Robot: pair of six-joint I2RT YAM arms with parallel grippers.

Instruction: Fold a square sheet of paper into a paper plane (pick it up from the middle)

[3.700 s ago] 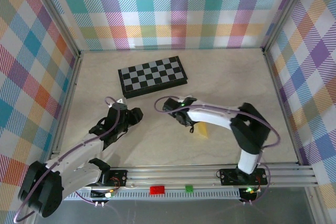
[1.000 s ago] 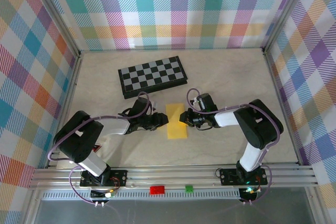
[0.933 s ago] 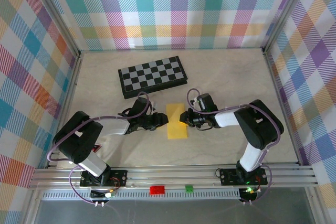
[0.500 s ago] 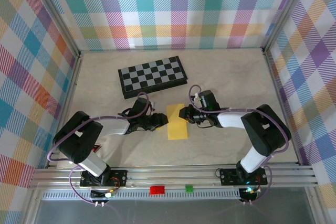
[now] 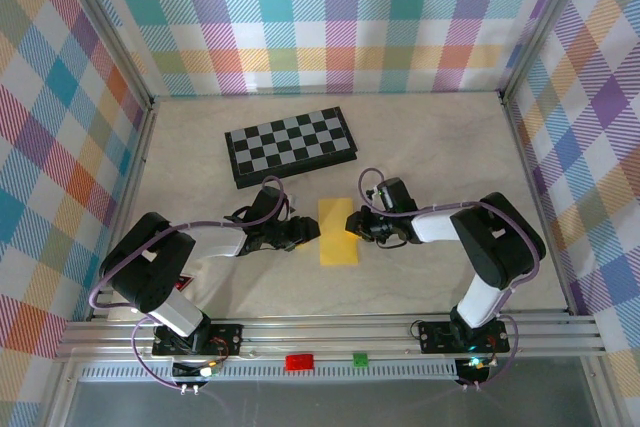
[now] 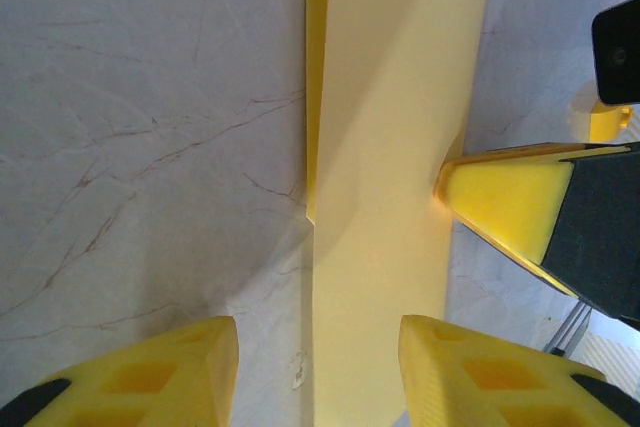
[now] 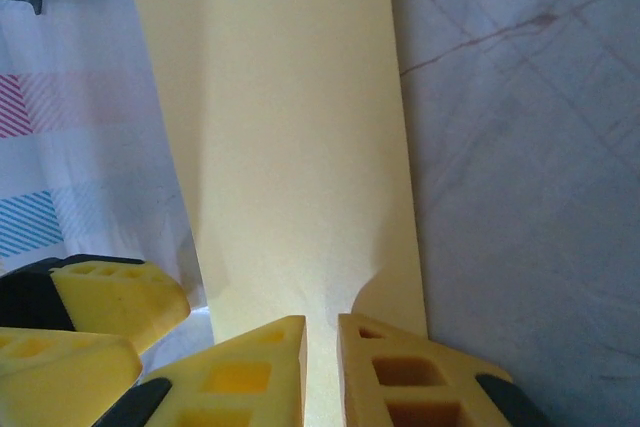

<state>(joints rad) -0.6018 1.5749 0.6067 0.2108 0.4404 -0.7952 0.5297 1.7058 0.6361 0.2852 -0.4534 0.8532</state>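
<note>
The square sheet of paper (image 5: 337, 232) lies flat on the table, folded into a long narrow yellow strip; no pointed paper plane shape is in view. My left gripper (image 5: 308, 233) sits low at the strip's left edge. It is open, one finger on the bare table and the other over the paper (image 6: 390, 147). My right gripper (image 5: 355, 226) is at the strip's right edge. Its jaws are shut to a thin slit, with the fingertips (image 7: 380, 347) resting on top of the paper (image 7: 290, 147). The right arm's yellow finger (image 6: 510, 207) shows in the left wrist view.
A black-and-grey chessboard (image 5: 290, 145) lies behind the paper, towards the back left. Plaid walls close in three sides. An aluminium rail (image 5: 330, 332) runs along the near edge, by the arm bases.
A few seconds ago both arms were raised, the right one carrying the paper. Now the strip lies flat between two low grippers. In the last second the left jaws widened slightly and the right gripper shifted back and forth.
</note>
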